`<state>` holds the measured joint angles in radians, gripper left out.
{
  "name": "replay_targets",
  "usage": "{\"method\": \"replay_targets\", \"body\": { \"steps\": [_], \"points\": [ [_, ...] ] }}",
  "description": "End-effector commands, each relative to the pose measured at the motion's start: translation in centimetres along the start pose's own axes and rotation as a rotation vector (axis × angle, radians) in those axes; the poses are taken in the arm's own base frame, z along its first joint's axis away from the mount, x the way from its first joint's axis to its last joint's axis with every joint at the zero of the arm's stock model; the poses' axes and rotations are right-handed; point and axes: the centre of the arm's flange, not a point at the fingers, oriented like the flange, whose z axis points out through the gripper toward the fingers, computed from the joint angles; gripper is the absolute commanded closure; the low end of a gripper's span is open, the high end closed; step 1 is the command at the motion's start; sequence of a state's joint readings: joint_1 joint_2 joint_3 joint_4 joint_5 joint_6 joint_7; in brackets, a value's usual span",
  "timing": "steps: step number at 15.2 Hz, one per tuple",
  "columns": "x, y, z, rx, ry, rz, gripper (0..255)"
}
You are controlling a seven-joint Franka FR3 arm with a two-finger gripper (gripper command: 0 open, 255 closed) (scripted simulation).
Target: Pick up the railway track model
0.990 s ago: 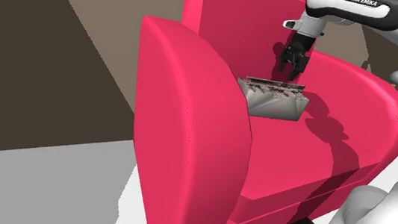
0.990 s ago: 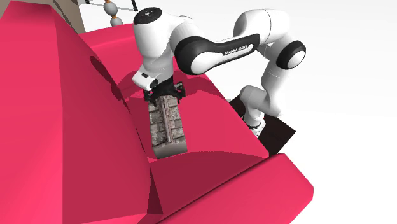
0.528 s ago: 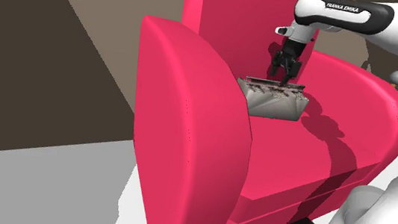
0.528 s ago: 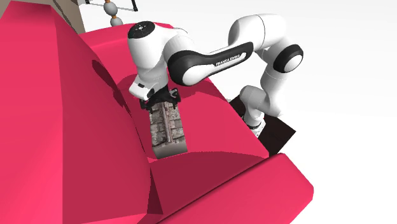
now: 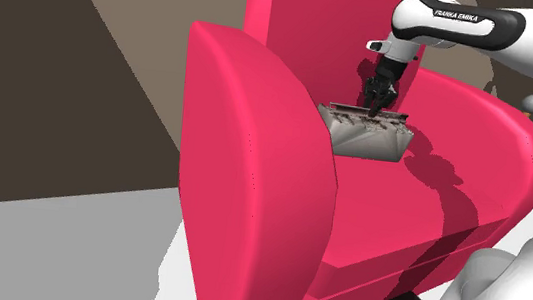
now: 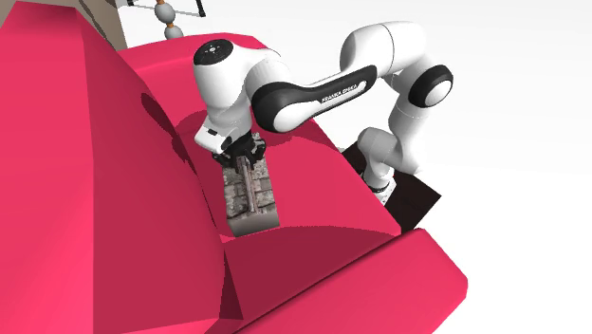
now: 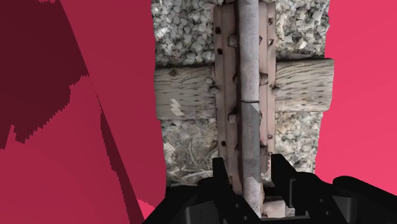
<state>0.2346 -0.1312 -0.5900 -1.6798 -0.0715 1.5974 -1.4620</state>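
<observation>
The railway track model (image 5: 366,136) is a grey slab of gravel with wooden sleepers and a rusty rail, lying on the seat of a pink-red armchair (image 5: 254,153). In the second exterior view the track model (image 6: 249,194) lies lengthwise on the seat, and my gripper (image 6: 242,163) is down on its far end near the chair's back. The wrist view looks along the rail (image 7: 248,76). There my gripper (image 7: 249,181) has its two black fingers pressed against the rail's sides, shut on it. In the shoulder view the gripper (image 5: 372,106) touches the model's back edge.
High armrests (image 5: 241,182) flank the seat on both sides, and the chair's back (image 5: 306,27) rises just behind the gripper. A beaded white post (image 6: 171,19) stands behind the chair. The dark stand (image 6: 408,194) sits on a white floor.
The gripper came down onto the far end of the track and its fingers closed from a wide spread onto the rail. The track model has not moved.
</observation>
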Motion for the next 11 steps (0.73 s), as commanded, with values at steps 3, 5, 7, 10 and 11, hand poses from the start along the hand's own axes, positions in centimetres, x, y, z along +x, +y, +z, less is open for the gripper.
{"method": "replay_targets", "body": {
  "steps": [3,5,7,10,11],
  "points": [
    [0.0,0.0,0.1,0.001,0.0,0.0,255],
    [-0.1,0.0,0.1,0.001,0.0,0.0,255],
    [0.0,0.0,-1.0,0.001,0.0,0.0,255],
    [0.0,0.0,-2.6,0.001,0.0,0.0,255],
    [0.0,0.1,-3.1,0.001,0.0,0.0,255]
  ]
}}
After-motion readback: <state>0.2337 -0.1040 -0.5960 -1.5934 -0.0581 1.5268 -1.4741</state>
